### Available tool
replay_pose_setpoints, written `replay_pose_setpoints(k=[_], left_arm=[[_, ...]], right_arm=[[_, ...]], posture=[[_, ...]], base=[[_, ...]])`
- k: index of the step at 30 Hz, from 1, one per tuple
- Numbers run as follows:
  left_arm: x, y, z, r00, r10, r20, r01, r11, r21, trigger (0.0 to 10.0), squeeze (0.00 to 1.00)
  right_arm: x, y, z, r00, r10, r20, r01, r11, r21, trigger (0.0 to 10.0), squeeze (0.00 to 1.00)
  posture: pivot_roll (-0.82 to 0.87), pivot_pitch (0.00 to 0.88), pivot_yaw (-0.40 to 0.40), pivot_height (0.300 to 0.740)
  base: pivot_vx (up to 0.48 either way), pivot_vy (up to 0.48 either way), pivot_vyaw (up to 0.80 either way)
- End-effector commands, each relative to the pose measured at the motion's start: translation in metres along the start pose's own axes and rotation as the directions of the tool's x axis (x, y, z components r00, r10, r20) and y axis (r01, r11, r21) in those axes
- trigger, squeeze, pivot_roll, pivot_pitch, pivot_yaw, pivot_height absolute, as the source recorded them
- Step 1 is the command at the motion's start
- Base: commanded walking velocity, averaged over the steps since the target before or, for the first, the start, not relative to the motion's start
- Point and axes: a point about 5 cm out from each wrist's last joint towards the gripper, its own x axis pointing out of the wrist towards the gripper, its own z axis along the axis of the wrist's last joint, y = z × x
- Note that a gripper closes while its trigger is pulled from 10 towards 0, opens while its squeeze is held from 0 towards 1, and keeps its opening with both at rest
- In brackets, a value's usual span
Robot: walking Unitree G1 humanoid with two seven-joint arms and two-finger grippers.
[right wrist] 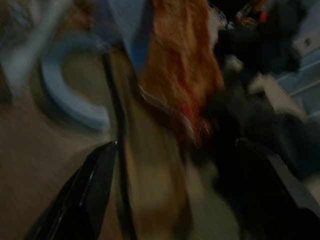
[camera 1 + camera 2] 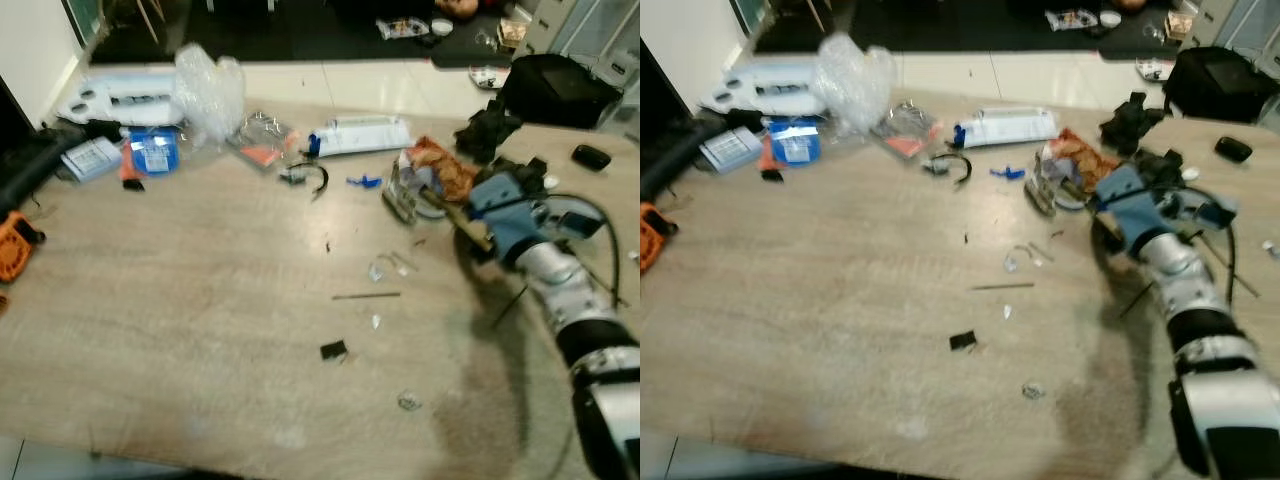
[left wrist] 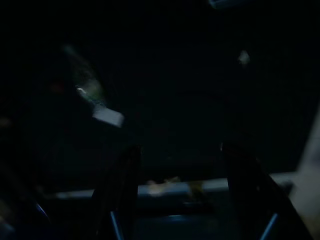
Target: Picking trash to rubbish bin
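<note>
Right in front of my wide-open, empty right gripper [image 1: 175, 165] sits the orange wrapper [image 1: 180, 65], so I think I'm reaching, then must squeeze.

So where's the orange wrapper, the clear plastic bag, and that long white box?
Orange wrapper [image 2: 445, 166], left eye view, its crumpled middle.
Plastic bag [image 2: 210, 92], left eye view, middle of the bunched film.
White box [image 2: 362, 134], left eye view, its top face.

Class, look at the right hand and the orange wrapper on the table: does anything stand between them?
A long tan-brown strip does. The right hand is open, and the orange wrapper lies straight ahead between its fingers, beside a pale blue ring.
</note>
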Motion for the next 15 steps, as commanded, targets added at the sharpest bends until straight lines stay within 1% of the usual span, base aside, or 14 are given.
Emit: replay_pose_setpoints(k=[1, 2, 4, 5, 7, 8, 9, 10, 11, 12, 13, 14, 15], left_arm=[[0.000, -0.002, 0.002, 1.000, -0.016, 0.025, 0.015, 1.000, 0.020, 10.0, 0.00], [0.000, -0.001, 0.002, 0.999, -0.019, 0.027, 0.018, 1.000, 0.024, 10.0, 0.00], [-0.001, -0.002, 0.000, 0.999, -0.026, 0.031, 0.025, 0.999, 0.032, 10.0, 0.00], [-0.001, -0.002, 0.000, 0.999, -0.026, 0.031, 0.025, 0.999, 0.032, 10.0, 0.00], [-0.003, 0.000, -0.003, 0.999, -0.029, 0.030, 0.027, 0.999, 0.043, 10.0, 0.00], [-0.004, 0.002, -0.006, 0.999, -0.027, 0.026, 0.026, 0.998, 0.049, 10.0, 0.00], [-0.004, 0.002, -0.006, 0.999, -0.027, 0.026, 0.026, 0.998, 0.049, 10.0, 0.00], [-0.005, 0.002, -0.007, 0.999, -0.025, 0.025, 0.024, 0.998, 0.051, 10.0, 0.00], [-0.006, 0.004, -0.009, 0.999, -0.022, 0.023, 0.021, 0.998, 0.051, 10.0, 0.00], [-0.006, 0.004, -0.009, 0.999, -0.022, 0.023, 0.021, 0.998, 0.051, 10.0, 0.00], [-0.007, 0.006, -0.011, 1.000, -0.018, 0.020, 0.017, 0.998, 0.052, 10.0, 0.00], [-0.007, 0.006, -0.011, 1.000, -0.018, 0.020, 0.017, 0.998, 0.052, 10.0, 0.00], [-0.008, 0.007, -0.012, 1.000, -0.017, 0.019, 0.016, 0.998, 0.054, 10.0, 0.00]], right_arm=[[-0.002, 0.002, -0.006, 1.000, 0.015, -0.019, -0.015, 1.000, 0.000, 10.0, 0.00], [-0.002, 0.002, -0.008, 0.999, 0.014, -0.029, -0.013, 1.000, 0.013, 10.0, 0.00], [-0.004, 0.004, -0.016, 0.998, 0.032, -0.056, -0.028, 0.996, 0.081, 10.0, 0.00], [-0.004, 0.004, -0.016, 0.998, 0.032, -0.056, -0.028, 0.996, 0.081, 10.0, 0.00], [-0.005, 0.010, -0.020, 0.996, 0.060, -0.068, -0.050, 0.989, 0.139, 10.0, 0.00], [-0.007, 0.017, -0.028, 0.990, 0.099, -0.097, -0.076, 0.973, 0.219, 10.0, 0.00], [-0.007, 0.017, -0.028, 0.990, 0.099, -0.097, -0.076, 0.973, 0.219, 10.0, 0.00], [-0.007, 0.021, -0.030, 0.987, 0.116, -0.111, -0.086, 0.966, 0.242, 10.0, 0.00], [-0.008, 0.023, -0.033, 0.984, 0.124, -0.131, -0.084, 0.957, 0.279, 10.0, 0.00], [-0.008, 0.023, -0.033, 0.984, 0.124, -0.131, -0.084, 0.957, 0.279, 10.0, 0.00], [-0.008, 0.023, -0.038, 0.978, 0.117, -0.170, -0.056, 0.944, 0.326, 10.0, 0.00], [-0.008, 0.023, -0.038, 0.978, 0.117, -0.170, -0.056, 0.944, 0.326, 10.0, 0.00], [-0.009, 0.020, -0.041, 0.976, 0.103, -0.194, -0.030, 0.937, 0.348, 10.0, 0.00]], posture=[[-0.08, 0.489, 0.013, 0.740], [-0.08, 0.492, 0.014, 0.740], [-0.08, 0.508, 0.020, 0.740], [-0.08, 0.508, 0.020, 0.740], [-0.07, 0.519, 0.024, 0.740], [-0.07, 0.531, 0.030, 0.740], [-0.07, 0.531, 0.030, 0.740], [-0.07, 0.531, 0.030, 0.740], [-0.06, 0.536, 0.031, 0.740], [-0.06, 0.536, 0.031, 0.740], [-0.06, 0.539, 0.032, 0.740], [-0.06, 0.539, 0.032, 0.740], [-0.06, 0.541, 0.032, 0.740]], base=[[0.000, 0.000, 0.00], [0.000, 0.000, 0.00], [0.000, 0.000, 0.00], [0.000, 0.000, 0.00], [0.000, 0.000, 0.00], [0.000, 0.000, 0.00], [0.000, 0.000, 0.00], [0.000, 0.000, 0.00], [0.000, 0.000, 0.00], [0.000, 0.000, 0.00], [0.000, 0.000, 0.00], [0.000, 0.000, 0.00], [0.000, 0.000, 0.00]])
